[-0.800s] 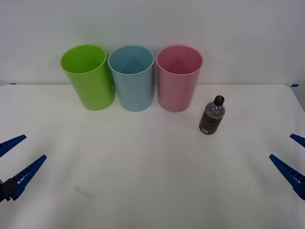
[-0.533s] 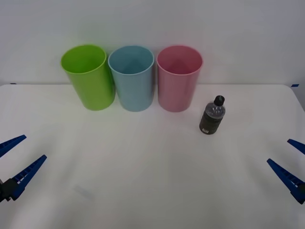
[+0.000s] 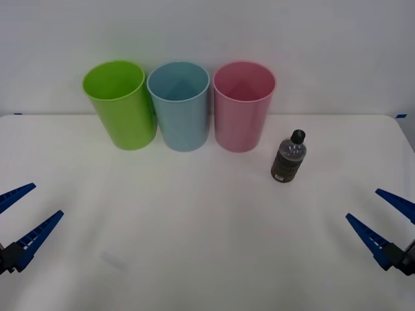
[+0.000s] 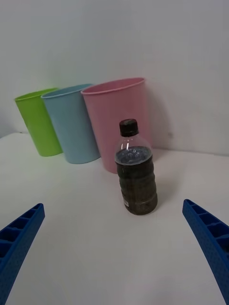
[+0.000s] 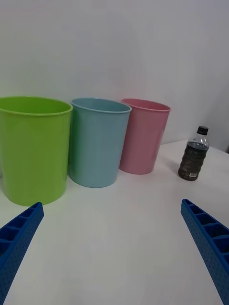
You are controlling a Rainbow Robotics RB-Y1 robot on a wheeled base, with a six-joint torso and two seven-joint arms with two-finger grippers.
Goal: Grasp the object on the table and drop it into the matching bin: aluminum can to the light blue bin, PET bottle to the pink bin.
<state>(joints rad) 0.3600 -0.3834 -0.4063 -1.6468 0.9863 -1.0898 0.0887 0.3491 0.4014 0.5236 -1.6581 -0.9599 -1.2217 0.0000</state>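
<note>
Bottle (image 3: pixel 288 157) first: we see the PET bottle upright on the table (image 3: pixel 194 246), just beside the pink bin (image 3: pixel 243 107) on its right, apart from it. We judge it light, fairly stiff and smooth, liable to tip if nudged near the black cap; the ribbed body around the label band looks the best place to take hold. Our right gripper (image 3: pixel 380 219) hovers well above the table at its right edge, fingers spread wide and aimed at the bottle, well apart from it. Our left gripper (image 3: pixel 23 212) waits at the left edge, fingers likewise apart. We leave the light blue bin (image 3: pixel 179 105) alone.
</note>
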